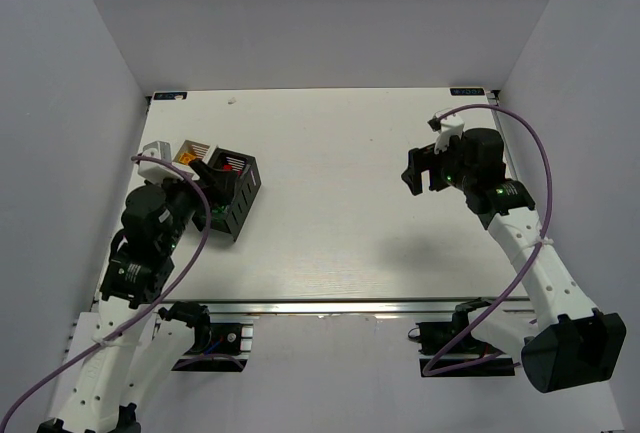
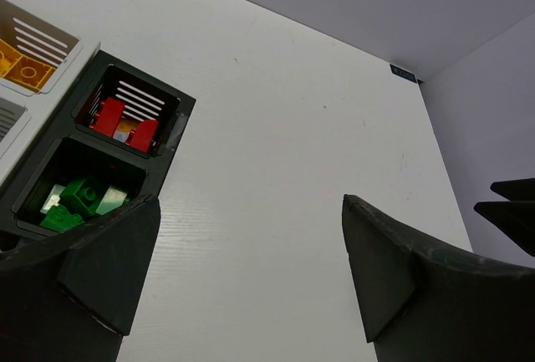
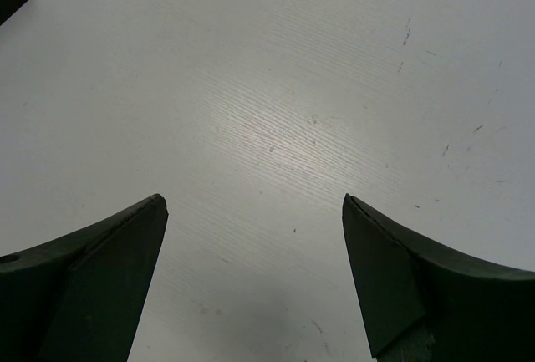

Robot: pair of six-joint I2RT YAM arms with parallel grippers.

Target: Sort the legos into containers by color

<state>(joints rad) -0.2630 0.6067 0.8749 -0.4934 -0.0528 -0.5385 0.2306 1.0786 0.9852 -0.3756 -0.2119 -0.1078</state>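
The black bin [image 1: 235,193] with slotted sides stands at the table's left; in the left wrist view [image 2: 171,115] its far cell holds red legos [image 2: 124,119] and its near cell green legos [image 2: 79,203]. A white bin [image 1: 190,153] behind it holds yellow-orange legos [image 2: 21,65]. A second cell of the white bin [image 1: 153,151] shows nearer. My left gripper [image 2: 251,237] is open and empty, above the black bin. My right gripper [image 3: 251,228] is open and empty over bare table at the right, seen from above [image 1: 425,173].
White walls enclose the table on three sides. The table's near edge has a metal rail [image 1: 330,308] with both arm bases. A small white speck [image 1: 232,101] lies near the back edge.
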